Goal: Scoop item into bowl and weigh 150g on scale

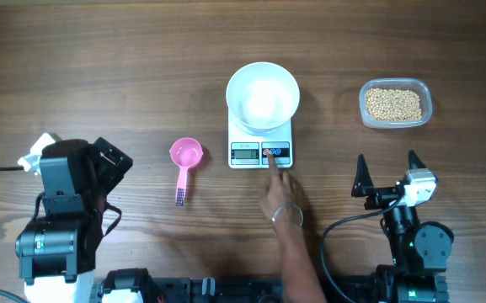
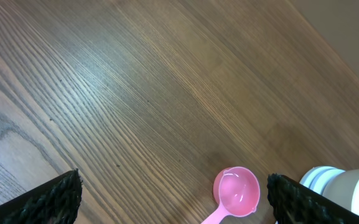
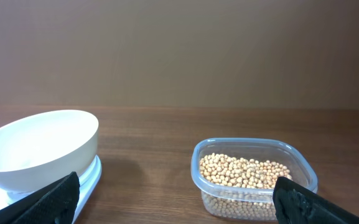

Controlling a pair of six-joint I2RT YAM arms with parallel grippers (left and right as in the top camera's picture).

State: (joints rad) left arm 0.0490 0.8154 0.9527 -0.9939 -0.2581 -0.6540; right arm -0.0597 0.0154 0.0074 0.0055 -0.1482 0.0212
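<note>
Presently, beans (image 1: 393, 103) heaped in a clear rect. plastic tub (image 1: 396, 82), far R side of tabletop (image 1: 99, 59), well apart from the rest. Pale tan & round in the R wrist view, filling the tub's lower part.

Toward ctr: white bowl (image 1: 241, 88) sitting upright on the white scale (image 1: 236, 141), covering its far portion. Grey display & dark button panel left showing on the near edge. Display too small to read.

Reaching in from the near edge btwn the two arms: person's hand (image 1: 278, 192), index finger stretched out w/ tip on the dark button panel. Thin bracelet (image 1: 286, 215) round the wrist.

Just L of scale: pink scoop (image 1: 185, 156) flat on the wood, cup end away from the robot, handle toward it, touching nothing else.

Near R: right end effector (image 1: 387, 160) w/ fingers spread wide apart, nothing btwn them, aimed at the gap btwn scale & tub, short of both.

Near L: left end effector (image 2: 173, 183) likewise spread wide, nothing gripped, tilted down at bare wood. Scoop's cup visible beside its R finger in the L wrist view, not touching.
</note>
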